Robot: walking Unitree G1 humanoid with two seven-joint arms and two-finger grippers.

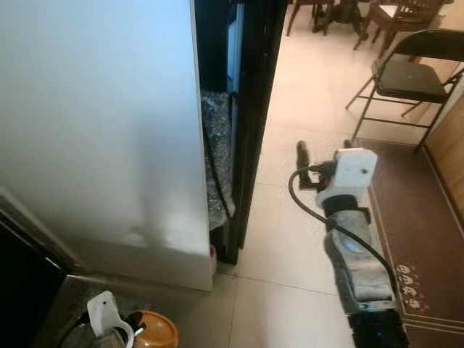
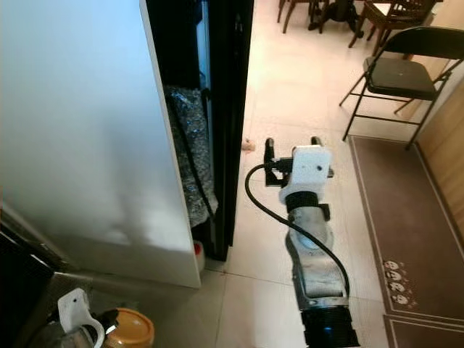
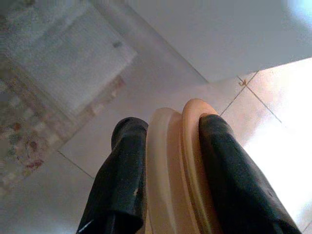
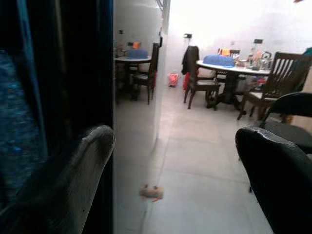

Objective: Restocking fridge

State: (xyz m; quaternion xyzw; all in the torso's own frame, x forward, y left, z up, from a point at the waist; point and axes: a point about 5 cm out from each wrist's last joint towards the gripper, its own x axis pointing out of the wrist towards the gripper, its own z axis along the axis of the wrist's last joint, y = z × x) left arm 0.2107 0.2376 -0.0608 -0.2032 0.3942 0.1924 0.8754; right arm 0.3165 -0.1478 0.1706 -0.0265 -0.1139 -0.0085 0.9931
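The fridge stands to the robot's left, its pale side wall tall and upright, with the dark door edge running top to bottom along its front corner. That vertical edge is what the next move likely turns on: it lies just to the left of the right gripper, which reaches forward over the tiled floor near the door, so the right arm is the nearer one for pulling it. The two black fingers stand well apart, with nothing between them.

The left gripper is low by the fridge's near corner, clamped on a cream jar lid held edge-on between its fingers; that lid in the head views is the orange-brown round shape beside the gripper.

The right wrist view adds a small scrap on the floor beyond the door and a folding chair further off
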